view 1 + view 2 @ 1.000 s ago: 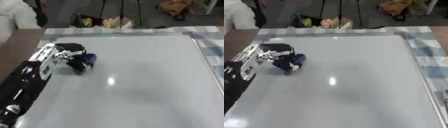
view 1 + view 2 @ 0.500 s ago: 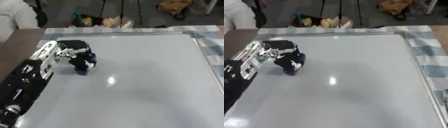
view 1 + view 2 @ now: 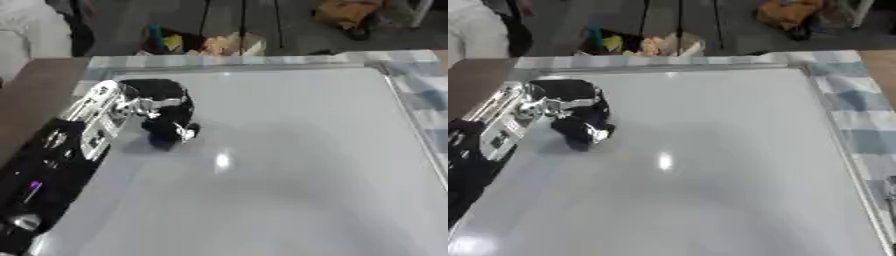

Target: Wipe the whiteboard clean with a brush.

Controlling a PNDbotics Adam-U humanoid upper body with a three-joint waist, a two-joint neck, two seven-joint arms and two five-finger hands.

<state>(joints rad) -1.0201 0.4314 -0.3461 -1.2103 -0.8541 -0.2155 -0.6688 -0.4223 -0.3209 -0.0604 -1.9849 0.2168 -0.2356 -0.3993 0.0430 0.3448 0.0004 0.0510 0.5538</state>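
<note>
Since 1 s ago the left hand [image 3: 162, 107] has carried the brush [image 3: 168, 134] a short way toward 3 o'clock on the left side of the whiteboard [image 3: 289, 165]; the move is small and runs mostly rightward across the board. The fingers are curled round the dark brush, whose lower end rests on the board surface at about 9 to 10 o'clock of the board.

Nearest the camera, at 7 o'clock, the black left forearm [image 3: 48, 170] enters over the board's left edge, with its silver wrist section [image 3: 96, 117] just behind the hand. Past the hand, the white surface runs unmarked toward 3 o'clock, with 1 bright glare spot [image 3: 222, 161] near the brush. No ink is visible anywhere on the board, so the wiping looks nearly complete, or this stroke is passing over an already clean strip; which of the 2 applies cannot be settled here.

At 3 o'clock a checked cloth [image 3: 859, 115] lies beyond the frame. Farthest, at 12 o'clock, clutter [image 3: 206, 44] sits on the floor behind the table. The right hand appears in neither view.
</note>
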